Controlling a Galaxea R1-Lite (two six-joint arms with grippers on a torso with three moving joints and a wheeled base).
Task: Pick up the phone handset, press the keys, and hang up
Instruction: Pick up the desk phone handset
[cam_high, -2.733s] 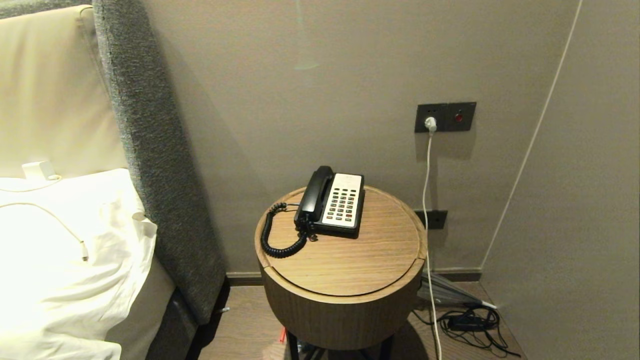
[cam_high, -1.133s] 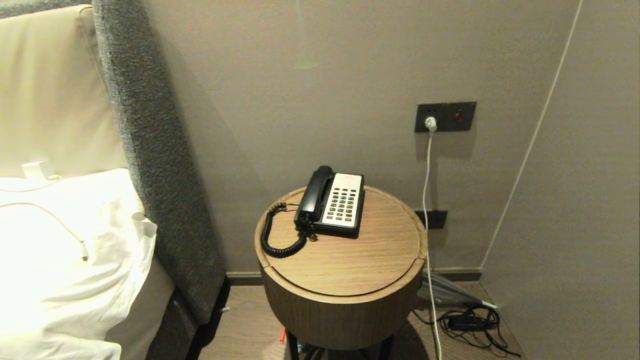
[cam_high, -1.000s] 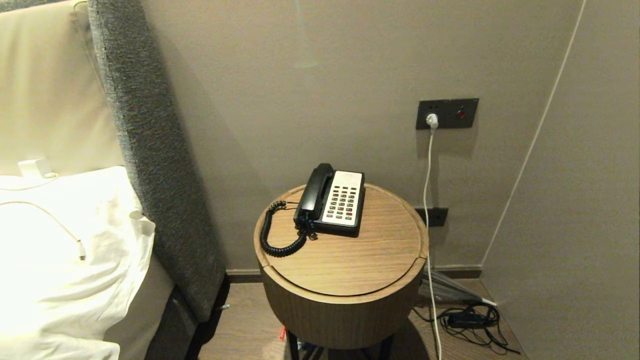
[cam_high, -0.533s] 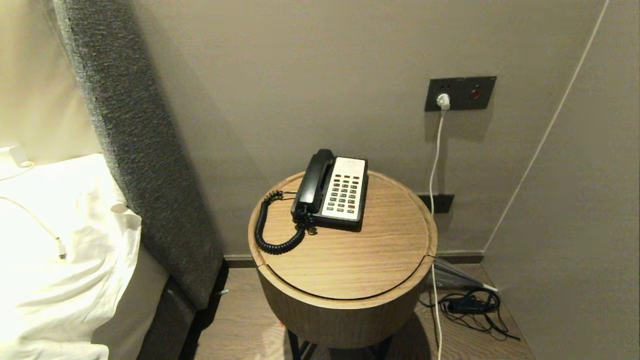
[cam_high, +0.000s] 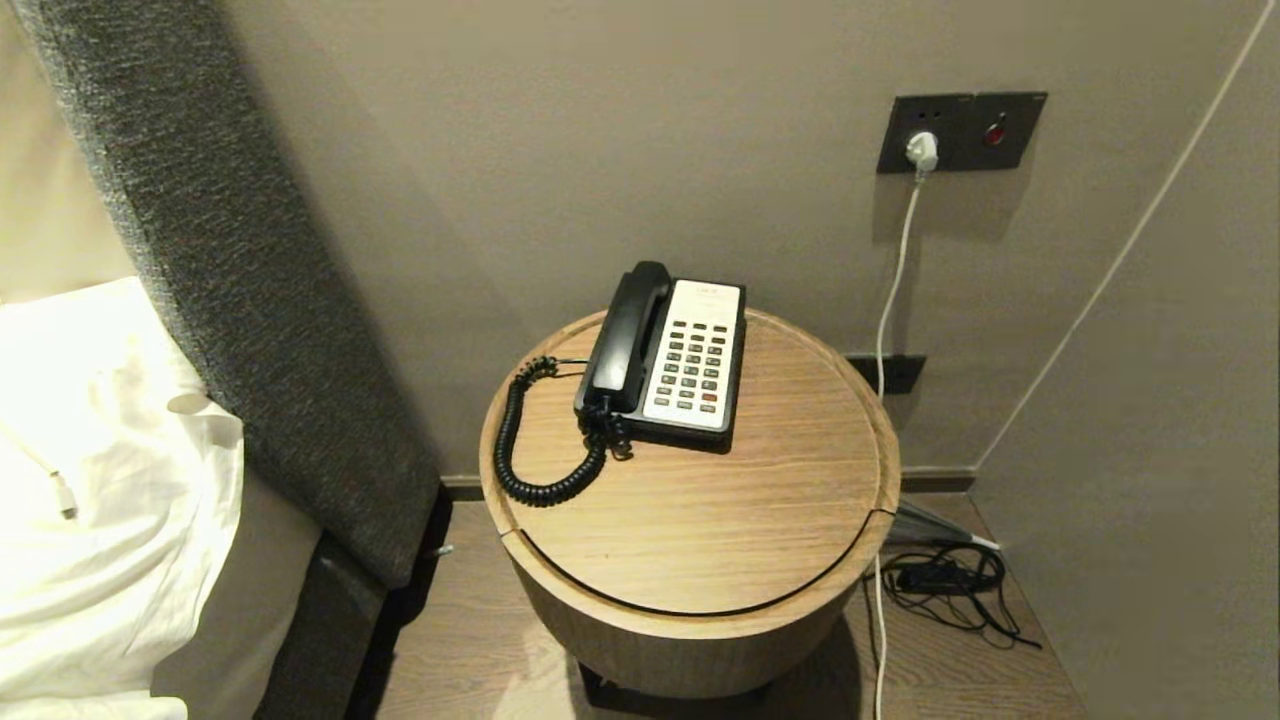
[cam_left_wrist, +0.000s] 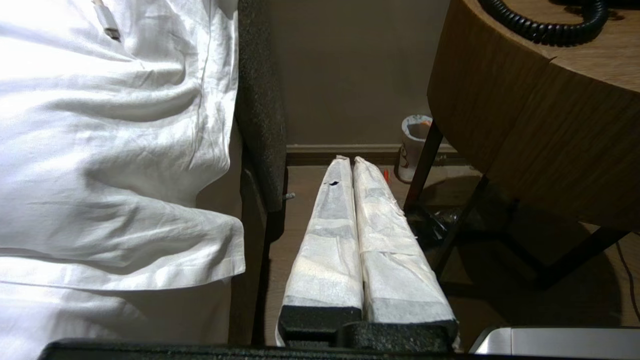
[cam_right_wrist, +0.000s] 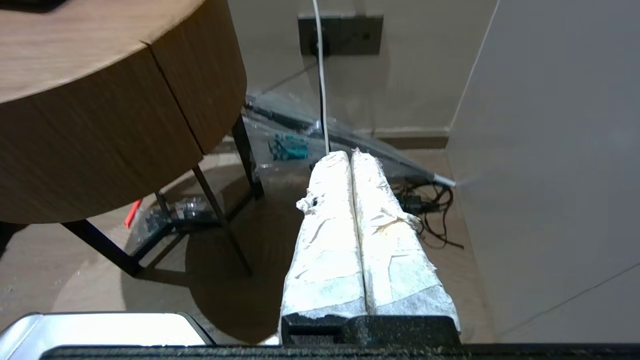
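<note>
Both arms hang low beside the round wooden counter (cam_high: 700, 520), below its top and outside the head view. The left gripper (cam_left_wrist: 348, 161) points at the floor between bed and counter, jaws pressed together, empty. The right gripper (cam_right_wrist: 350, 154) points toward the wall cables, jaws likewise closed on nothing. The phone handset (cam_high: 625, 335) lies cradled left of the keys (cam_high: 696, 366).
</note>
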